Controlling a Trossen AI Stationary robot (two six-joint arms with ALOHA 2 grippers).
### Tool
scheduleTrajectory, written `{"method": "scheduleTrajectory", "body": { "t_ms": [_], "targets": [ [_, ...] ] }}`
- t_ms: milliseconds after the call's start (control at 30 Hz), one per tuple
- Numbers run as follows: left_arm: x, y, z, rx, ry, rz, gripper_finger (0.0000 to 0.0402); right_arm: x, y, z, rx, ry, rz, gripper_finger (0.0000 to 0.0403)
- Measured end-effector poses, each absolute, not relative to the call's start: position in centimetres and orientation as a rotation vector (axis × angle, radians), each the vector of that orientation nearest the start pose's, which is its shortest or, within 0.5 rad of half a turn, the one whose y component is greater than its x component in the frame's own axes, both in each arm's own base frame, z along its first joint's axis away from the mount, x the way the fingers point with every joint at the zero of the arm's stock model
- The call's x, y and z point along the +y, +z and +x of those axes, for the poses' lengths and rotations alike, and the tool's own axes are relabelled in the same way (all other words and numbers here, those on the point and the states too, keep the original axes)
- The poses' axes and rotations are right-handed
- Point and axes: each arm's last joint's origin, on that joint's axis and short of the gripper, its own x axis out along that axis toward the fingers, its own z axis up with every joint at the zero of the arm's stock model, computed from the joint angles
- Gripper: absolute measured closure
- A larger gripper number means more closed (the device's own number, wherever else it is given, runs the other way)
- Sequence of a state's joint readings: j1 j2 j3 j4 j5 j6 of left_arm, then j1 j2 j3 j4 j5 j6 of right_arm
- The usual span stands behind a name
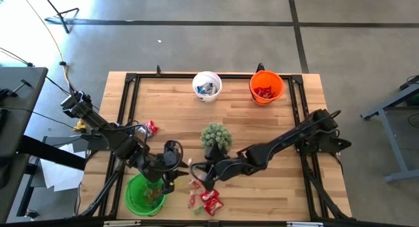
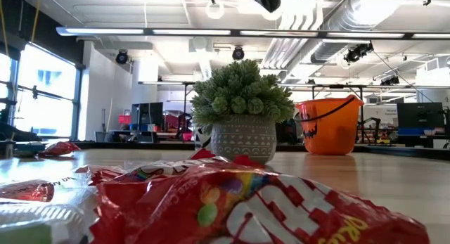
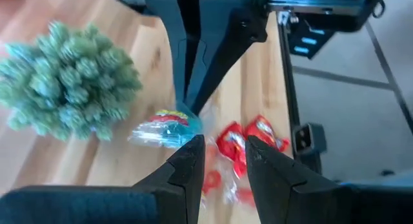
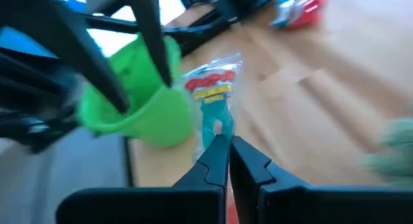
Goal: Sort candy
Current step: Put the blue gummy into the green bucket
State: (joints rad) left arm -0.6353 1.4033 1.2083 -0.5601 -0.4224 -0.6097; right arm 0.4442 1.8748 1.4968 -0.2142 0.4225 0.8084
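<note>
My right gripper (image 4: pixel 226 141) is shut on a clear candy packet with red, yellow and teal print (image 4: pixel 211 95), just right of the green bucket (image 1: pixel 144 195) near the table's near edge. The left wrist view shows the same packet (image 3: pixel 166 128) at the right gripper's tips. My left gripper (image 3: pixel 222 162) is open and holds nothing; it hangs by the green bucket's right rim (image 1: pixel 171 178), facing the right gripper (image 1: pixel 196 176). More red packets (image 1: pixel 208 201) lie loose on the wood by the near edge. One red packet (image 1: pixel 150 127) lies apart at the left. My right gripper pinches the clear packet between its two fingers at the teal end (image 4: pixel 218 128). The rest of the packet sticks out past the fingertips toward the green bucket. It clears the table.
A potted spiky green plant (image 1: pixel 216 138) stands mid-table just behind both grippers. A white bucket (image 1: pixel 207 85) and an orange bucket (image 1: pixel 266 87) stand at the far edge, each with candy inside. A big red packet (image 2: pixel 232 202) fills the foreground of the low view.
</note>
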Motion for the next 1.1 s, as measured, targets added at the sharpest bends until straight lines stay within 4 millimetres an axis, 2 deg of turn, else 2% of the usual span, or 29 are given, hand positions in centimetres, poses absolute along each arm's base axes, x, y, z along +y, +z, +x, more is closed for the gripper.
{"method": "scheduleTrajectory", "body": {
  "t_ms": [167,367,800,1000,1100],
  "targets": [
    [-16.2,31.3,25.0,0.638,0.045,-0.188,0.0304,16.8,29.5,38.7,0.552,-0.311,0.428,0.0403],
    [-15.7,31.5,25.5,0.599,0.064,-0.18,0.0304,16.9,31.0,38.7,0.544,-0.305,0.413,0.0403],
    [-15.1,31.6,25.9,0.592,0.088,-0.166,0.0304,17.4,30.4,37.8,0.614,-0.328,0.412,0.0403],
    [-15.1,31.5,25.9,0.59,0.095,-0.144,0.0304,17.4,30.7,37.8,0.601,-0.32,0.408,0.0403],
    [-14.8,31.5,26.0,0.59,0.103,-0.145,0.0304,17.1,31.5,37.4,0.583,-0.324,0.409,0.0403]
  ]
}}
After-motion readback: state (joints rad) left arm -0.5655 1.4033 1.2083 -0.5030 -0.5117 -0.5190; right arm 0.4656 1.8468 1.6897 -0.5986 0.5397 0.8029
